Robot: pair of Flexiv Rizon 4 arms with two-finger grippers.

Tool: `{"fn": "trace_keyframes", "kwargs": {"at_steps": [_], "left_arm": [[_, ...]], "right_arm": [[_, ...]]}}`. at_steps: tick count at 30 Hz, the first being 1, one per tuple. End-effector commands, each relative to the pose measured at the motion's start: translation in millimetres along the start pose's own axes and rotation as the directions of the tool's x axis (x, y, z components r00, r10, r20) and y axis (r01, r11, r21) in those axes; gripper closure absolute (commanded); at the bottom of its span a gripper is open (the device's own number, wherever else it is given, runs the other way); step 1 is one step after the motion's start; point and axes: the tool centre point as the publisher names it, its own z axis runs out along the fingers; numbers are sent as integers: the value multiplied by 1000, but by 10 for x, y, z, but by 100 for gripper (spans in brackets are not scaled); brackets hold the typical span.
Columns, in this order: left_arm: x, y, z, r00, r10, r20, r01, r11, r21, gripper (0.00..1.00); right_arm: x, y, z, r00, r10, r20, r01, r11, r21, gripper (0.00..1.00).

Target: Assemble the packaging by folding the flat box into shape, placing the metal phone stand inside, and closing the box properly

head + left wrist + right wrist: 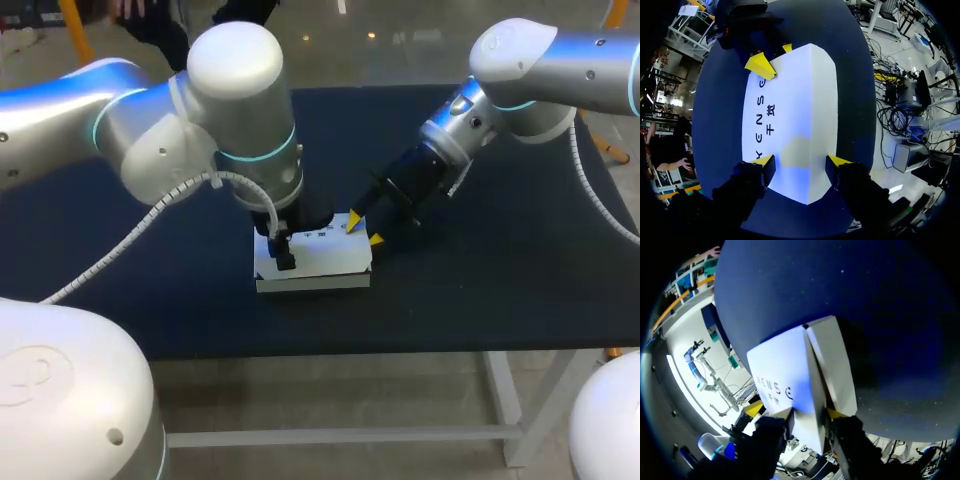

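A white box [312, 262] with dark print on its top lies not yet fully closed on the dark mat. My left arm hangs straight above it. In the left wrist view, my left gripper [801, 161] stands open, its yellow tips over the near end of the box [800, 100], one by each long edge. My right gripper [364, 230] is at the box's far right corner. In the right wrist view, my right gripper [809, 415] is part open at the end of the box [790, 375], with white card filling the gap between both fingers. No phone stand shows.
The dark blue mat [500, 280] covers the table, with bare mat on every side of the box. The table's front edge runs a short way in front of the box.
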Motion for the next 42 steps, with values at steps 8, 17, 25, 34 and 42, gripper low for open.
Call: {"fn": "trace_keyframes", "kwargs": {"at_steps": [8,17,25,34,42], "left_arm": [[-18,-54,39,998,-29,63,31,999,-24,28],[-79,-71,84,991,-46,124,49,999,-19,29],[-116,-68,108,985,-58,165,62,998,-19,55],[-86,-90,146,981,-45,188,53,998,-37,55],[-44,-96,159,978,-36,206,46,998,-42,56]], "right_arm": [[-5,7,4,1000,0,-1,0,1000,2,58],[-5,7,4,1000,0,-1,0,1000,2,58],[-5,7,4,1000,0,-1,0,1000,2,58],[-5,7,4,1000,0,-1,0,1000,2,58],[-5,7,4,1000,0,-1,0,1000,2,60]]}}
